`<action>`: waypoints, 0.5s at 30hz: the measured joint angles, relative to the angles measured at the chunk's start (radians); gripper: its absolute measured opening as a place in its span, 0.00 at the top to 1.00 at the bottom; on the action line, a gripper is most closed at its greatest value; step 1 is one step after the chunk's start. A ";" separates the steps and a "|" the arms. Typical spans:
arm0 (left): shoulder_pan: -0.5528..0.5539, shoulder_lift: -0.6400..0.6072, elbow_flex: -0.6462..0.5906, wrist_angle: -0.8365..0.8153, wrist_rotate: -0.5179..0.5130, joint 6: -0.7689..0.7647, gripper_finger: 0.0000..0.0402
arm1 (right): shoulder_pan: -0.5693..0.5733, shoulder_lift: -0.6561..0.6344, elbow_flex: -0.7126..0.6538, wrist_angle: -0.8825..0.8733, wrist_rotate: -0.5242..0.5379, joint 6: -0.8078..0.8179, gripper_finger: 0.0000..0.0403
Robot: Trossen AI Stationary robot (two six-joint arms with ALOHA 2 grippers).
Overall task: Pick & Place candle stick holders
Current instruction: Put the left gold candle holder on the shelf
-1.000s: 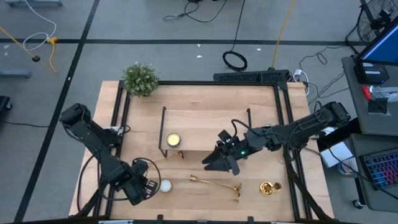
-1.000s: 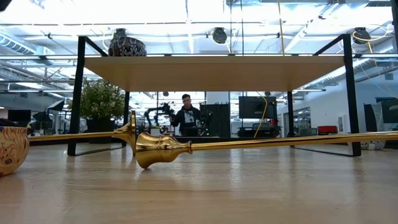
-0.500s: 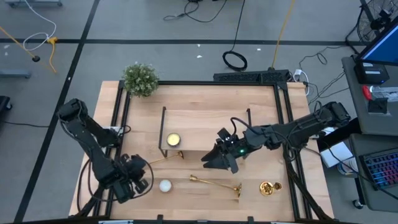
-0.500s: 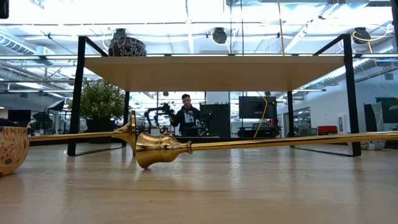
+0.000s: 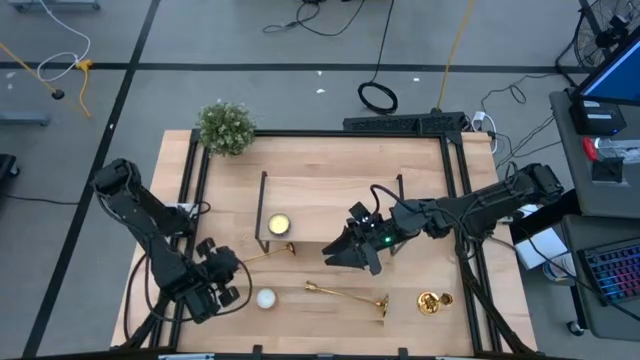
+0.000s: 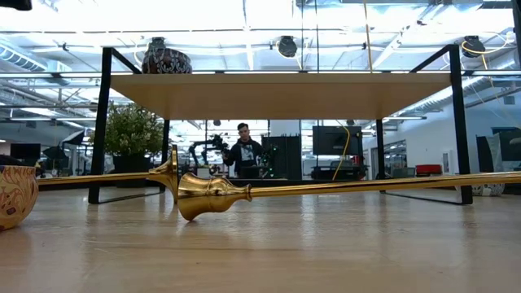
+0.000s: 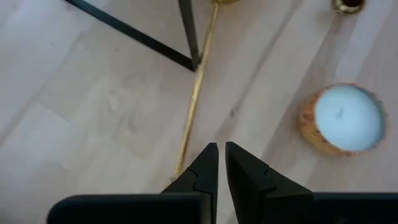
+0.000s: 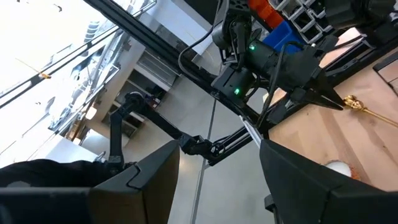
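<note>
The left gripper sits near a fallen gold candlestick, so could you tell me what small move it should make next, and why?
Probably open, then lower over the stem. The left gripper is shut and empty, just above the candlestick lying flat beside the shelf leg.

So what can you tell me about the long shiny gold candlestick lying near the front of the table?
The long shiny gold metal candlestick lies flat on its side on the pale wooden table, near the front edge. It has a thin straight stem, a flared round base at one end and a small cup at the other. In the low view its polished surface mirrors the room. Nothing holds it: it rests on the tabletop alone, between a small round white candle and a small patterned gold bowl.
</note>
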 joint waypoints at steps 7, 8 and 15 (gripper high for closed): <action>0.060 0.000 0.000 -0.007 0.018 0.146 0.90 | 0.000 0.000 0.000 0.000 0.012 -0.034 0.46; 0.077 0.000 0.000 -0.006 0.034 0.151 0.90 | 0.000 0.000 0.000 0.000 0.022 -0.041 0.46; 0.187 0.000 0.000 -0.002 0.147 0.190 0.70 | 0.000 0.000 0.000 0.000 0.029 -0.051 0.46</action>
